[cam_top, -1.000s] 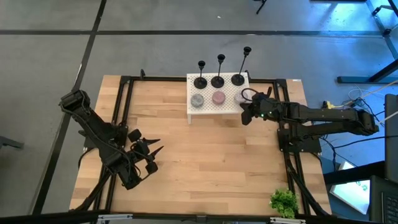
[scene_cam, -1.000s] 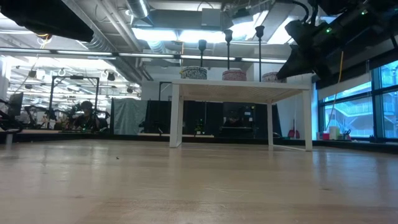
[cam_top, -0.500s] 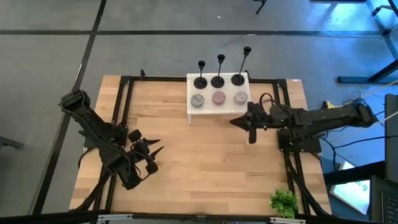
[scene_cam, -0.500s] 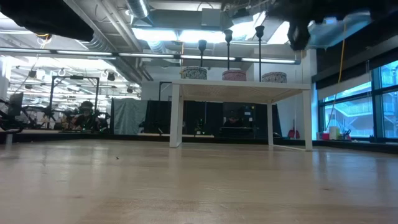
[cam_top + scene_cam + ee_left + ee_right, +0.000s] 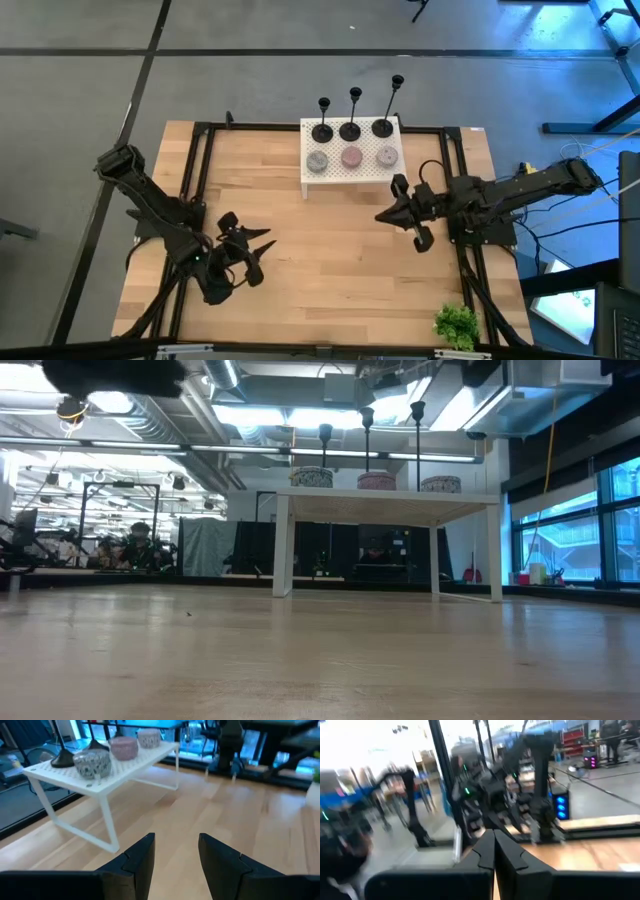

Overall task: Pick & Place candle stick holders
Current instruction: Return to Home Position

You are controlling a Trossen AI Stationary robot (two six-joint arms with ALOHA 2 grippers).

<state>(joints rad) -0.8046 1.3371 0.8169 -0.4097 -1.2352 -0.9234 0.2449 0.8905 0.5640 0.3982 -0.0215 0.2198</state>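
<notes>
**A:** so where's everything sitting relative to the white stand [image 5: 334, 172]?

**B:** the wooden tabletop [image 5: 330, 260] is underneath, with the stand at its far edge. The right claw [image 5: 493, 838] hangs off the stand's front right corner, not touching it. Its fingers are pressed together with nothing in them. The left claw [image 5: 176, 840] is well apart from the stand, out toward the front left, fingers spread and empty.

**A:** and the candle stick holders [image 5: 350, 130]?

**B:** all three are upright on the stand's back row, shortest at the left end, tallest at the right. Three small candles [image 5: 351, 157] line up just in front of them: grey, pink, and a pale one.
</notes>
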